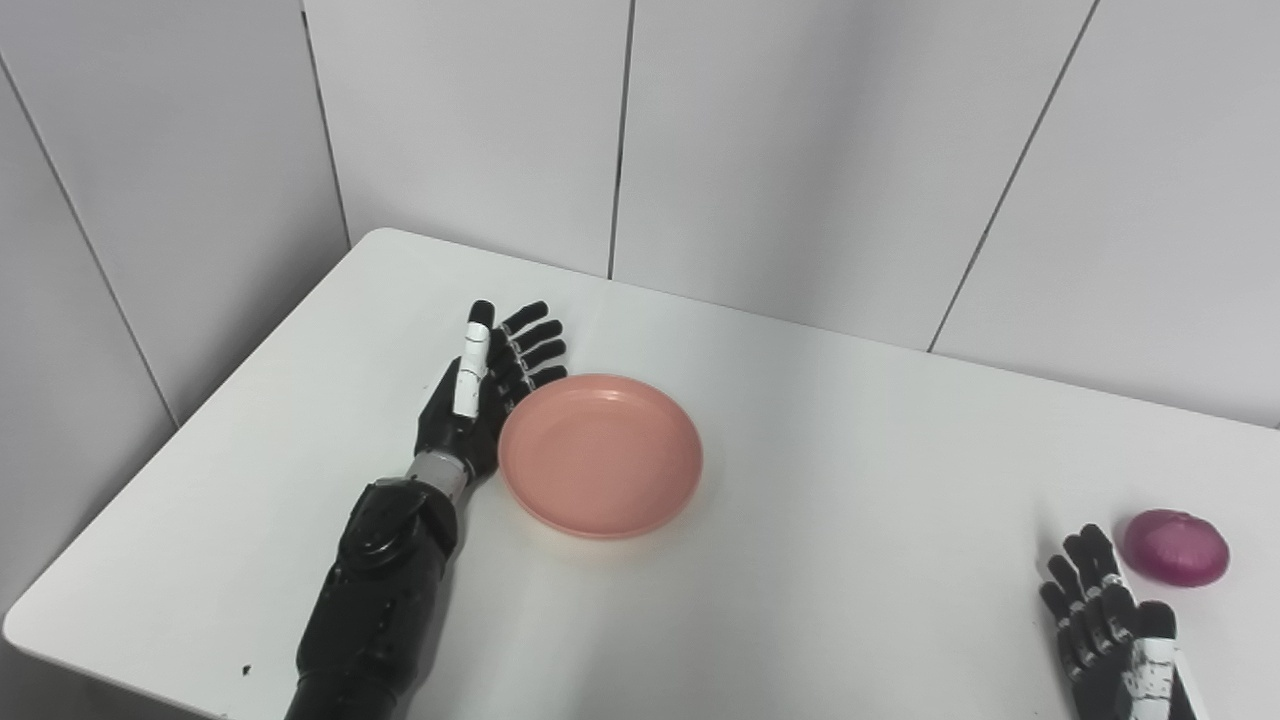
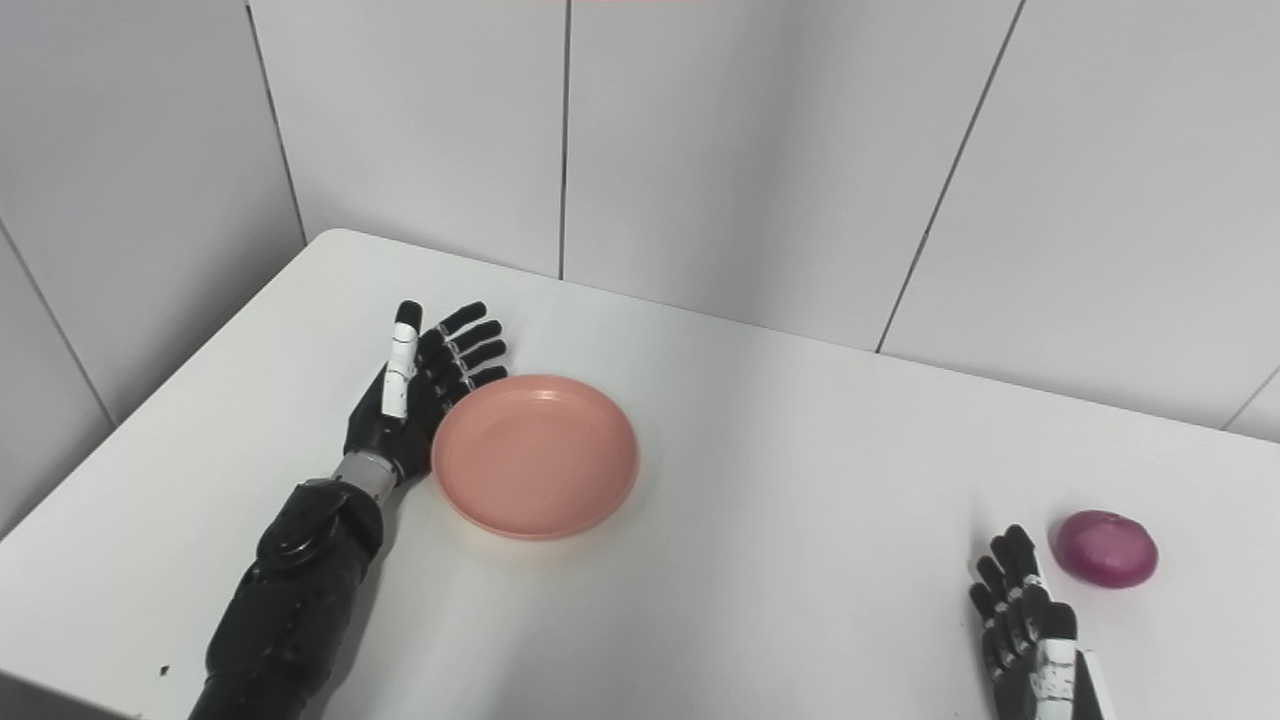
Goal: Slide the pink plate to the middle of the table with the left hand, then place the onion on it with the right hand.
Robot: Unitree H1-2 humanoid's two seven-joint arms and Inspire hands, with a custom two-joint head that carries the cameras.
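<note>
The pink plate [image 1: 600, 455] lies on the white table [image 1: 850, 480], left of its middle, with nothing on it. My left hand [image 1: 485, 390] stands on edge against the plate's left rim, fingers straight and apart, holding nothing. The purple onion [image 1: 1175, 547] rests near the right edge of the table. At the bottom right my right hand [image 1: 1105, 620] lies open, its fingertips [image 1: 1090, 545] just left of the onion and a little apart from it. Its wrist is cut off by the picture's bottom edge.
Grey wall panels [image 1: 800, 150] rise close behind the table's far edge and along its left side. A small dark speck [image 1: 246, 669] lies near the front left corner. A wide stretch of bare tabletop separates the plate from the onion.
</note>
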